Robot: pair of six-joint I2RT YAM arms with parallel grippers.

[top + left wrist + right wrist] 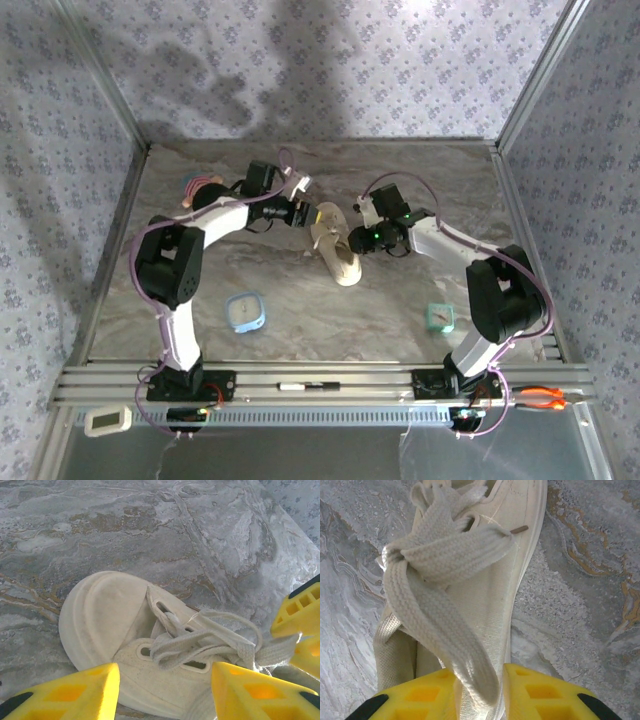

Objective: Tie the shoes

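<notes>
Cream shoe (336, 248) lies near the middle of the grey marbled worktop (330, 335), a little closer to the far edge, running far to near at a slight slant.

Both arms rise from the near edge, bend at raised elbows and reach inward with forearms nearly level, meeting over the shoe from opposite sides. The left end effector (165, 672) is released, its yellow fingers (75, 695) about half open, one on each side of the laced part of the shoe (105, 615). The right end effector (479, 675) is on the shoe's right side; a flat lace (435, 615) runs from the knot down between its close-set fingers (540, 695), and I cannot tell whether they pinch it.

Bare worktop stretches from the shoe to the far edge and to the right edge. Toward the near edge a blue square thing (245, 312) sits left and a teal thing (440, 317) right, with open room between them. A pink and blue thing (200, 187) lies near the far-left corner, beside the left forearm.
</notes>
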